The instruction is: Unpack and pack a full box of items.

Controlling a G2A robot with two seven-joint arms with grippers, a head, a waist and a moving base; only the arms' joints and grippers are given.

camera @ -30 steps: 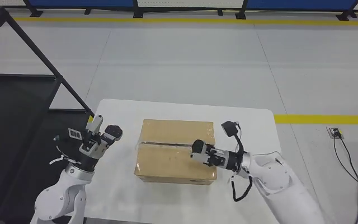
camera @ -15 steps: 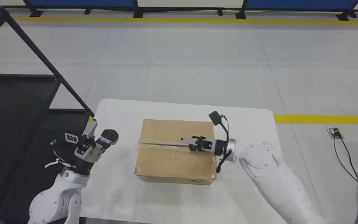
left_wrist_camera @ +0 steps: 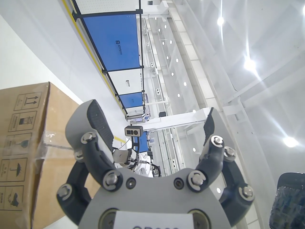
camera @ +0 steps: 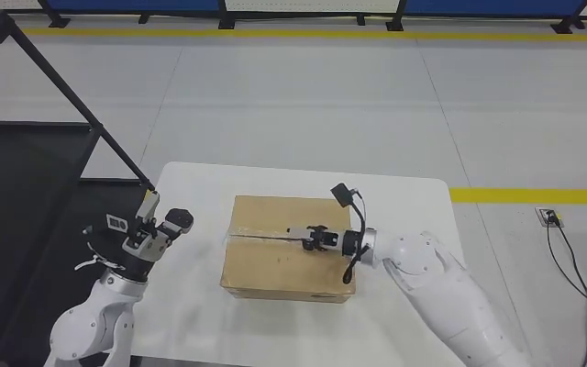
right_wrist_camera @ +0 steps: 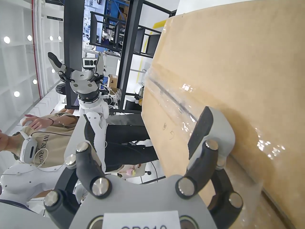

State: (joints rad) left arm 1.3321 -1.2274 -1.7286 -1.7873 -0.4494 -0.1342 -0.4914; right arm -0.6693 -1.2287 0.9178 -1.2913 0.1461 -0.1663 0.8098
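A closed cardboard box (camera: 284, 261) stands in the middle of the white table (camera: 404, 197), its top seam sealed with clear tape (camera: 261, 236). My right gripper (camera: 304, 234) lies low over the box top at the seam, open; in the right wrist view one finger (right_wrist_camera: 207, 125) rests on the tape (right_wrist_camera: 171, 98) and the box top (right_wrist_camera: 238, 60) runs beside it. My left gripper (camera: 147, 209) is held up off the table's left end, open and empty, apart from the box. In the left wrist view its fingers (left_wrist_camera: 97, 117) point at the ceiling, with the box's printed side (left_wrist_camera: 21, 144) beside them.
A black metal frame (camera: 64, 101) stands left of the table, close behind the left arm. Bare tabletop lies to the right of the box (camera: 413, 220) and along the front edge.
The right gripper has slid leftward along the box's taped seam toward the middle of the top. The left arm has drawn back slightly to the left.
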